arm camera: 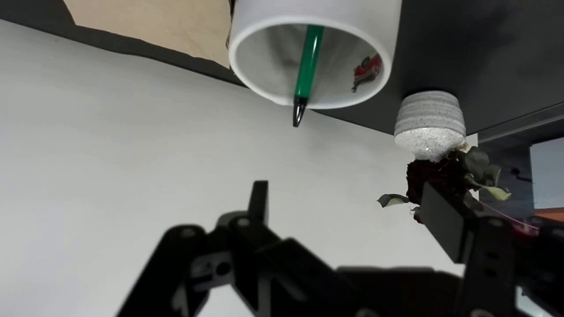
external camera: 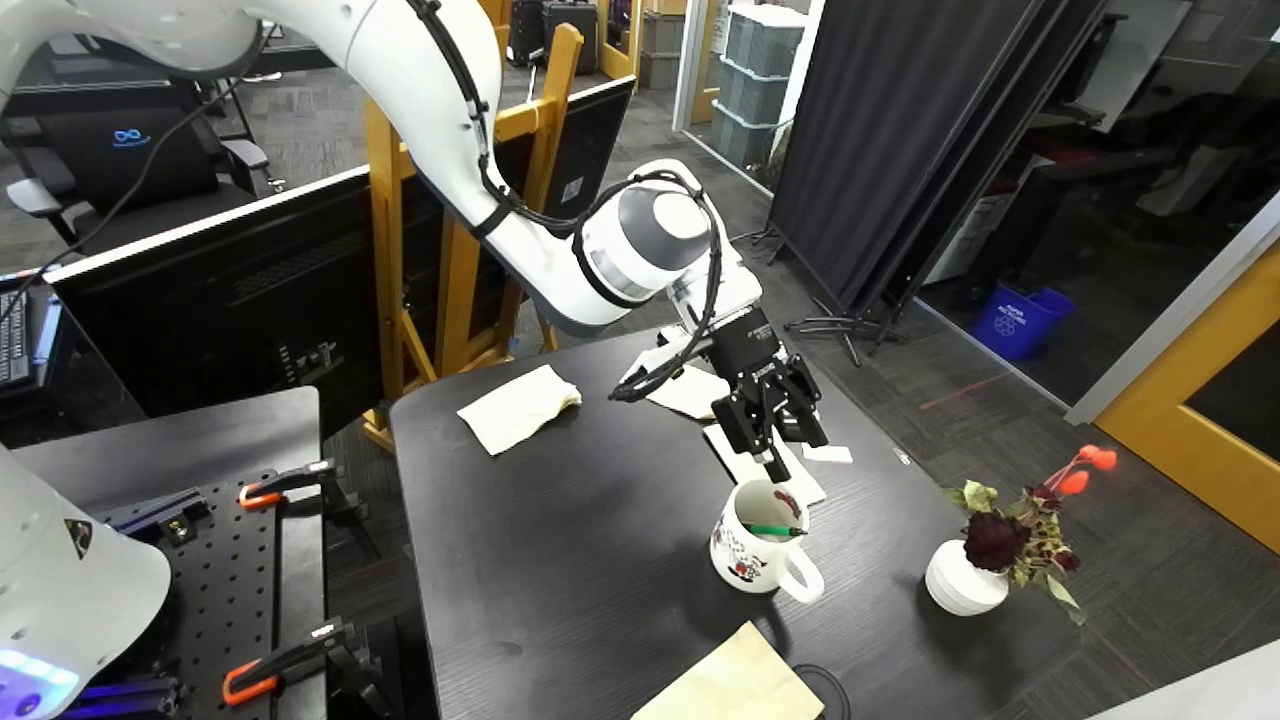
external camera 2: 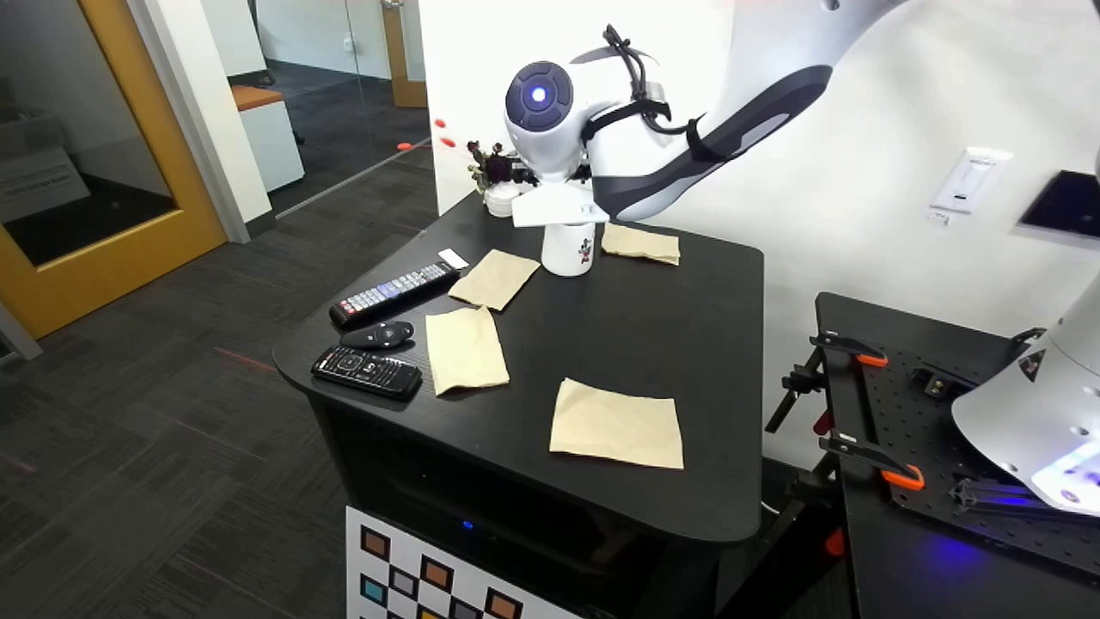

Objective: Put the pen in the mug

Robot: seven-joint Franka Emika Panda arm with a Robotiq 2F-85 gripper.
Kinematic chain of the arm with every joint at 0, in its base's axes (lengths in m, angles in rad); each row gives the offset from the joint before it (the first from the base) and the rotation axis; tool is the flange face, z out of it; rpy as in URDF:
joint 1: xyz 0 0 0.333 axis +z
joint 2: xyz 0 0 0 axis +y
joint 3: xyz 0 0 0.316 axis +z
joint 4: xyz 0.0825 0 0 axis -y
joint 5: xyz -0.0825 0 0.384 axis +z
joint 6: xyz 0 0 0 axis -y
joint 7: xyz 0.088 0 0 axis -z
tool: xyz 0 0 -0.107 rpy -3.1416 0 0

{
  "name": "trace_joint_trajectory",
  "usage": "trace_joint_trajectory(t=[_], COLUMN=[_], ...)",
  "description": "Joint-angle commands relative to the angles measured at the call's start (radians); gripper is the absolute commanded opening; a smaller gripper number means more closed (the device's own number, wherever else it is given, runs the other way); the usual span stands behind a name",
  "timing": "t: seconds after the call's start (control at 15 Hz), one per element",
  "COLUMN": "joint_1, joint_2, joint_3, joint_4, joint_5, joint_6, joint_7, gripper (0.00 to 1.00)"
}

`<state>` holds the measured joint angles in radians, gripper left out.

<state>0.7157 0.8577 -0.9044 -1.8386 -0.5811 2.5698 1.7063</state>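
Note:
The mug (external camera: 738, 562) is white with printed figures and a side handle, upright on the black table; its lower part shows in an exterior view (external camera 2: 564, 253). The green pen (external camera: 772, 530) is inside the mug, leaning on the rim. In the wrist view, which looks upside down, its dark tip sticks out past the rim; the pen (arm camera: 309, 64) and mug (arm camera: 260, 13) are at the top. My gripper (external camera: 797, 452) is open and empty, above the mug and apart from it. Its two fingers stand wide apart in the wrist view (arm camera: 344, 198). The arm hides the pen in an exterior view.
A white vase (external camera: 963, 582) with red flowers stands near the mug, also in the wrist view (arm camera: 429, 115). Several tan paper sheets (external camera 2: 616, 425) lie on the table (external camera 2: 687, 344). A long remote (external camera 2: 395, 295) and two smaller ones (external camera 2: 368, 371) lie near its edge.

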Motion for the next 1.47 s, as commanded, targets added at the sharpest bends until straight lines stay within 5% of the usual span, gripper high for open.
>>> trace_joint_trajectory(t=[0.0,0.67,1.2,1.4], joint_1=[0.020,-0.066,-0.489,-0.581], joint_2=[-0.137,-0.555,-0.750,-0.717], joint_3=[0.005,0.114,0.556,0.652], joint_4=[-0.095,-0.339,-0.450,-0.425], joint_5=[-0.058,-0.371,-0.468,-0.476], joint_6=[-0.009,-0.013,-0.034,-0.030], joint_7=[-0.019,-0.042,-0.088,-0.065], gripper=[1.00,1.00,1.00,1.00])
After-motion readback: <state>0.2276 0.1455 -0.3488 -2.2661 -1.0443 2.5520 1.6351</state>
